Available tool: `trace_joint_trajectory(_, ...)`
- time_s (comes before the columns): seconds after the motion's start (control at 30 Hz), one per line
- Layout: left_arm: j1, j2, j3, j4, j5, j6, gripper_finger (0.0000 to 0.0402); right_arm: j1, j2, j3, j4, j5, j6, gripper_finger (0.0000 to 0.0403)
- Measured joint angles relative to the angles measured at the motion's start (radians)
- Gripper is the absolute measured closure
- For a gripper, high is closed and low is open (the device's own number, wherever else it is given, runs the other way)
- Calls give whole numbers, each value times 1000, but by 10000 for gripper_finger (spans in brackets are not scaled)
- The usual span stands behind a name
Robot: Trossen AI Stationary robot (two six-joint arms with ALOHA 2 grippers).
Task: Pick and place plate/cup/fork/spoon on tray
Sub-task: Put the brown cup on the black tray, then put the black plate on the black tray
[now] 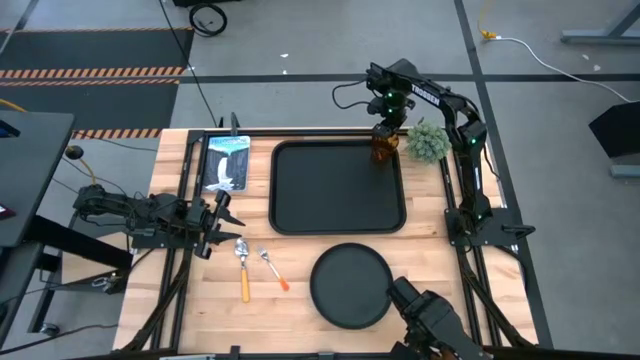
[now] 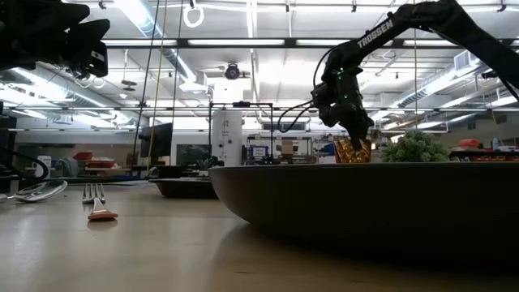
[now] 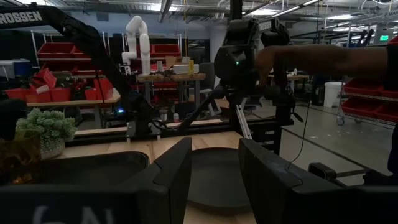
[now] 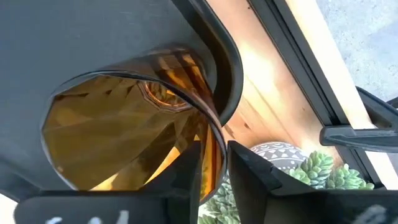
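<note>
The black tray (image 1: 338, 187) lies in the table's middle. My right gripper (image 1: 385, 128) is opening on the amber cup (image 1: 385, 145) over the tray's far right corner. The cup also shows in the right wrist view (image 4: 124, 143) and the low view (image 2: 353, 150). The round black plate (image 1: 350, 286) lies flat on the table near the front edge. The spoon (image 1: 243, 265) and the fork (image 1: 273, 268) lie flat left of the plate. My left gripper (image 1: 215, 222) is open and empty, left of the spoon, its fingers pointing toward the table's right. My right gripper is letting go of the cup at its rim wall (image 4: 214, 146), one finger inside the cup and one outside, coming from above. The cup stands about upright over the tray's far right corner (image 4: 224, 68). Whether its base rests on the tray, I cannot tell.
A fuzzy green plant ball (image 1: 428, 140) stands just right of the cup, off the tray. A blue-white card (image 1: 226, 162) lies left of the tray. A dark device (image 1: 430, 315) stands at the near edge beside the plate. Frame rails run along the table's sides.
</note>
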Motion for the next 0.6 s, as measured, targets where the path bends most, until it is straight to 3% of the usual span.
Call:
trace_joint_trajectory(0.43, 0, 0, 0, 0, 0, 0, 260, 16, -124, 0, -17, 27, 15, 313)
trace_joint_trajectory(0.6, 0, 0, 0, 0, 0, 0, 260, 89, -194, 0, 2, -13, 58, 314)
